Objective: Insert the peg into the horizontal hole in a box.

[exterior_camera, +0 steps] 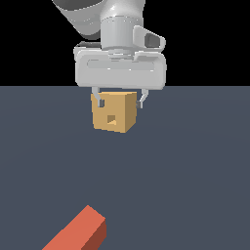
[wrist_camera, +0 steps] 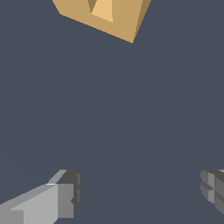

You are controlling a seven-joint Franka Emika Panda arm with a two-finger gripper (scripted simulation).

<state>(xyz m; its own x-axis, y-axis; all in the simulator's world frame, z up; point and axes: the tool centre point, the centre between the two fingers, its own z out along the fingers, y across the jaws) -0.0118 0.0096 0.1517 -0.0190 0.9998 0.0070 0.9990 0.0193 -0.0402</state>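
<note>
The gripper (exterior_camera: pixel 120 101) hung spread and empty near the box (exterior_camera: pixel 114 113), well apart from the peg (exterior_camera: pixel 78 230), so a careless descent risked knocking the box askew.

A tan box (exterior_camera: pixel 114 111) with its square hole (exterior_camera: pixel 112 119) facing the red-orange peg (exterior_camera: pixel 78 231), lying well apart.

Wrist view: box, hole, jaws, table.
Tan box (wrist_camera: pixel 118 19) with its hole (wrist_camera: pixel 103 9), cropped by the frame edge; grey jaws spread wide apart over bare slate table (wrist_camera: pixel 131 113), holding nothing.
</note>
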